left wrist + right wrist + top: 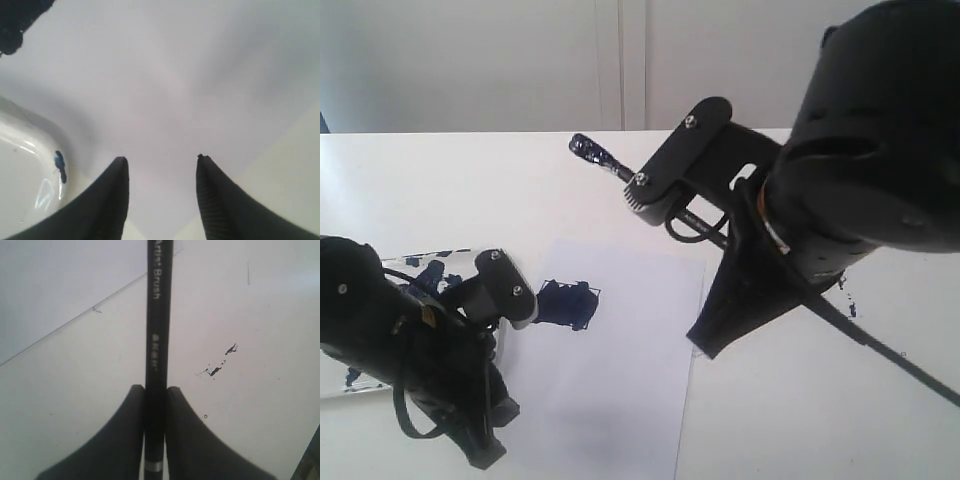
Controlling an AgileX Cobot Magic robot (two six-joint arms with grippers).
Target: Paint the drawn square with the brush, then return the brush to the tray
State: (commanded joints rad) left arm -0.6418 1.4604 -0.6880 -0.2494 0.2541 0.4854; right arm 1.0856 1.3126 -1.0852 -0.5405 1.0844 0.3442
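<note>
clamping slim round black brush [159,340]

The drawn square [567,303], its interior blotchy dark navy, sits near the left edge of the white paper sheet [620,390]. The brush [159,330], a thin black handle with a silver band, is clamped in the right claw [155,388], tilted above the surface [440,180]. The tray [417,259], glossy and navy-smeared, lies left of the sheet.

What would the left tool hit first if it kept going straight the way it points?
Probably the white paper sheet: the open left tool points at it with nothing between, and the tray lies off to one side. Depth is unclear.
</note>
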